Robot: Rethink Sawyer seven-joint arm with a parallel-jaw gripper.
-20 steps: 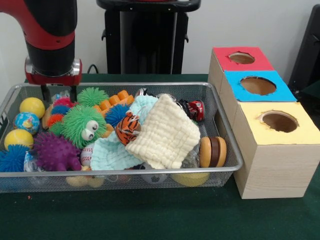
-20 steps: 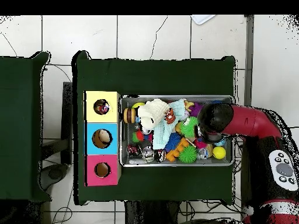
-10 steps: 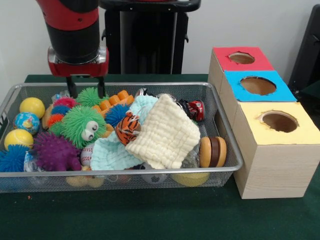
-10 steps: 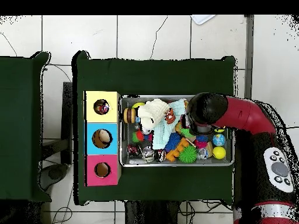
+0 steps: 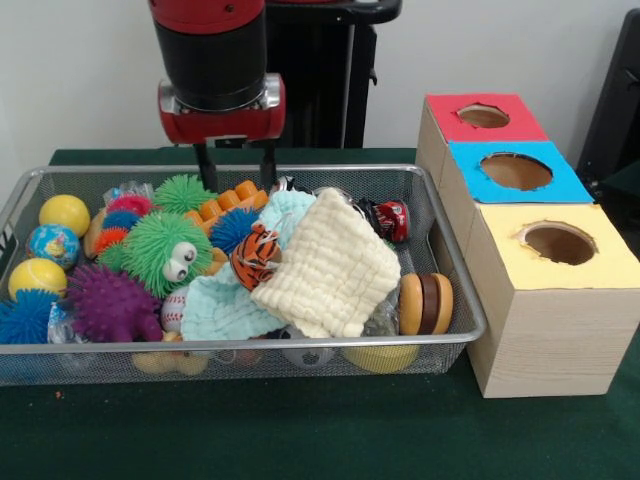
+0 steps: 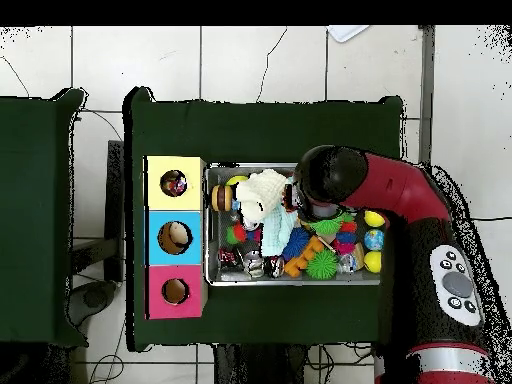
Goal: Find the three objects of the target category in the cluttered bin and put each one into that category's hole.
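Above the bin: gripper (image 5: 236,166) hangs w/ its two black fingers pointing down, spread apart, nothing between them.
Arm: red and black, comes down from above; in overhead view its round end covers the middle of the bin.
Bin (image 5: 455,290): wire mesh tray on green cloth, packed w/ toys.
Toward the far rim from gripper: orange segmented toy (image 5: 228,201), touching neither finger.
Below and to the side of gripper: small spiky green ball (image 5: 184,192), beside the orange toy.
Below gripper: big green spiky ball w/ googly eyes (image 5: 165,248); purple spiky ball (image 5: 110,303) in front of it.
Under gripper, mid bin: tiger toy (image 5: 257,254) lying half under a cream cloth (image 5: 333,264); a pale blue cloth (image 5: 222,305) under both.
Far from gripper, bin's end away from boxes: yellow ball (image 5: 64,213), globe ball (image 5: 52,244), second yellow ball (image 5: 34,277), blue spiky ball (image 5: 22,314).
Bin's end nearest boxes: red can (image 5: 392,220) by the far rim; wooden burger-like discs (image 5: 426,303) by the near rim.
Boxes, well apart from gripper, beside the bin: red box (image 5: 480,118), blue box (image 5: 514,172), yellow box (image 5: 560,250), each w/ a round hole on top.
Holes, overhead view: sth lies inside the yellow and blue ones; can't tell what.
Target category: can't tell which from the views.
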